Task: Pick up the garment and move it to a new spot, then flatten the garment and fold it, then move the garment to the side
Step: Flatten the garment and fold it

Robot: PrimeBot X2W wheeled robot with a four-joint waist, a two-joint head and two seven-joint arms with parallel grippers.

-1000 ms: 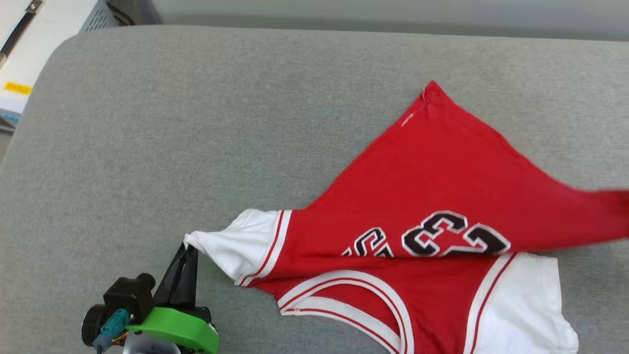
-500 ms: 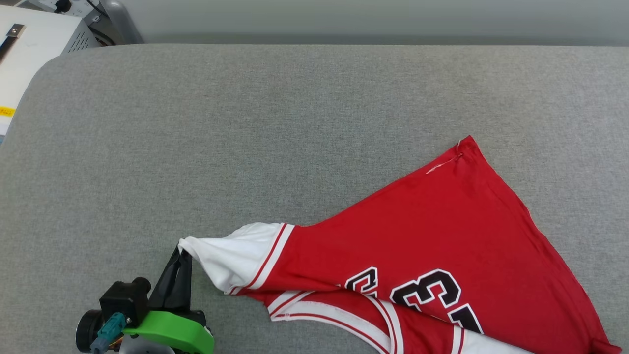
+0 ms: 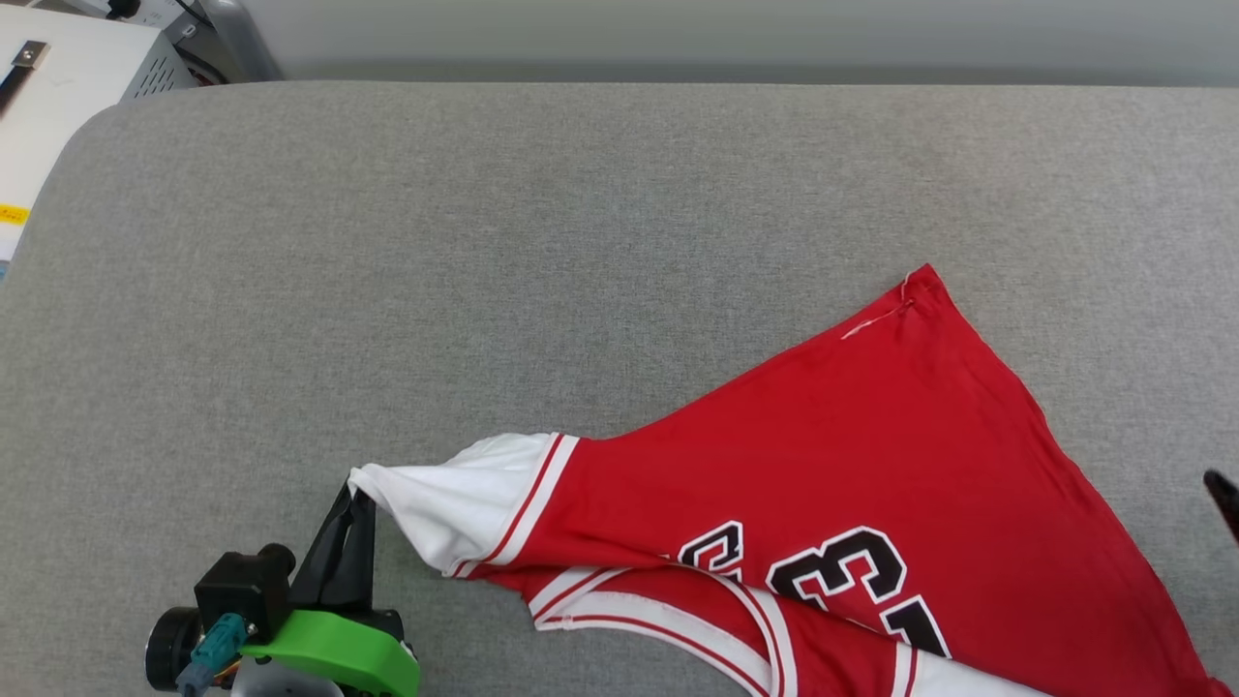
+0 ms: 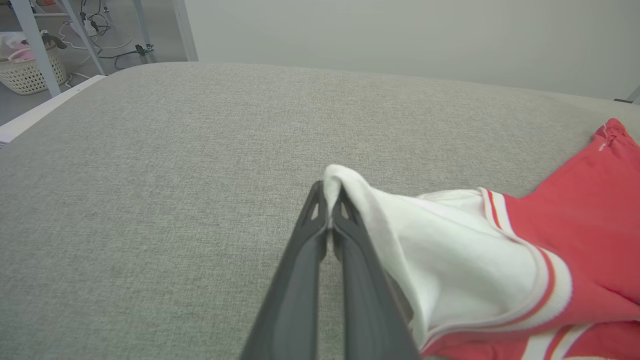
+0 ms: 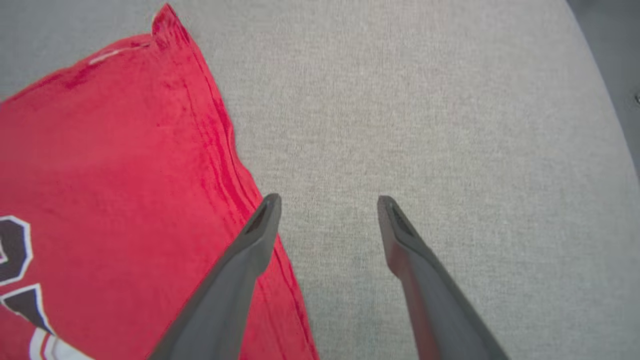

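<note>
Down at the lower left of the head view, the left gripper (image 3: 353, 496), two long dark fingers on a green mount, has its jaws pressed together on the tip of the white short sleeve (image 3: 440, 494) of the red jersey-style garment (image 3: 871, 436). The left wrist view shows the same pinch: the left gripper (image 4: 330, 192) is closed on a fold of the sleeve (image 4: 450, 250), which is lifted a little off the grey fabric-covered table (image 4: 150, 175) and drapes back toward the red cloth (image 4: 600, 225).

The garment lies on the near right part of the table (image 3: 484, 242), spread as a red wedge. Its far corner, marked by a short white stitch, points away from the robot. The black white-edged numerals and the red-white striped collar sit near the bottom edge, where the cloth runs out of view.

Seen from the right wrist, the right gripper (image 5: 327, 200) has its jaws spread wide with nothing between them. One finger crosses the garment's (image 5: 125, 175) red side edge and the other is over bare table (image 5: 450, 125); whether either touches cannot be told.

Beyond the table's far corner, the left wrist view shows a pale woven basket (image 4: 30, 77) on the floor beside grey metal frame legs (image 4: 37, 50), with something soft and pinkish in it, too blurred to identify.
</note>
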